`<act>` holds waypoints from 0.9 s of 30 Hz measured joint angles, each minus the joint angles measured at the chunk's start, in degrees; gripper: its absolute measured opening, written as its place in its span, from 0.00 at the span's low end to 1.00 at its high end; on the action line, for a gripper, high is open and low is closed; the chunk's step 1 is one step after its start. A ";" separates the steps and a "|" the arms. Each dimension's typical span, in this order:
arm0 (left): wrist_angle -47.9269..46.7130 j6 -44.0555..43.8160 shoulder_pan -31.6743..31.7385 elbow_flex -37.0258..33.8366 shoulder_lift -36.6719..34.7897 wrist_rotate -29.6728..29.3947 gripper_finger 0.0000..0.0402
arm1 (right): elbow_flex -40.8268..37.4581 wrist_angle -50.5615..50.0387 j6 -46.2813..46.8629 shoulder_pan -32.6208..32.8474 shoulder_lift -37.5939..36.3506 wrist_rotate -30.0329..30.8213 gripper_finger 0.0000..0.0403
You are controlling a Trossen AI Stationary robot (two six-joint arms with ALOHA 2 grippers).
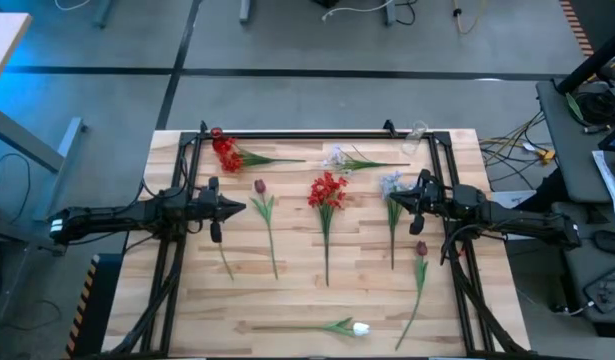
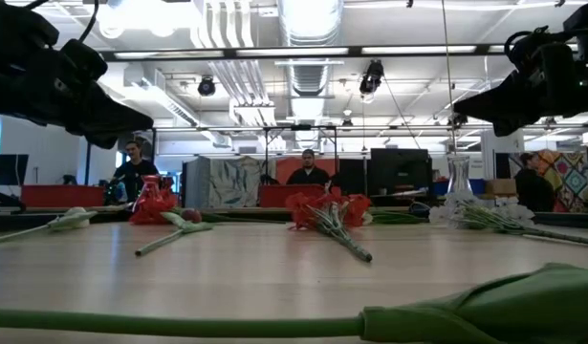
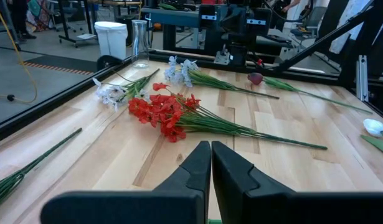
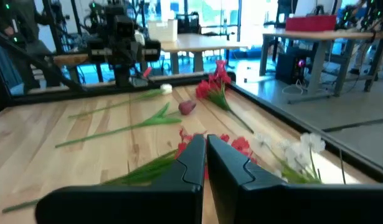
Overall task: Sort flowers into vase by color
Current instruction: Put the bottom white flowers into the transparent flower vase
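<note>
Left gripper (image 1: 237, 208): fingers clenched, empty, above bench (image 1: 287, 300).
Right gripper (image 1: 398, 197): fingers clenched, empty.
Flowers (image 1: 326, 192): scattered flat on bench.

**No writing to read**

I look over the table, my own arms and the room behind, and I find no word, label, brand, number or sign that I can make out in any view. Some surfaces far off in the room may carry print, but they are too small and dim for me to tell.
</note>
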 joint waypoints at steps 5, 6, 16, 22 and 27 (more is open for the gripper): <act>0.03 0.00 0.00 0.02 0.00 0.00 0.00 | 0.02 5.68 3.58 -0.01 0.15 0.02 0.02; 0.05 -0.02 0.00 0.00 0.02 -0.02 0.00 | 0.20 5.74 4.72 -0.01 0.27 0.02 0.02; 4.93 0.19 0.00 0.00 0.02 -0.09 0.00 | 5.22 -13.75 19.57 0.27 9.00 10.06 0.02; 7.60 -0.13 0.02 0.00 0.00 -0.13 0.00 | 10.20 -23.23 27.97 0.45 16.70 10.57 0.02; 7.55 -1.47 0.02 0.00 0.03 -0.16 0.00 | 15.13 -31.10 32.37 3.24 23.20 10.03 0.05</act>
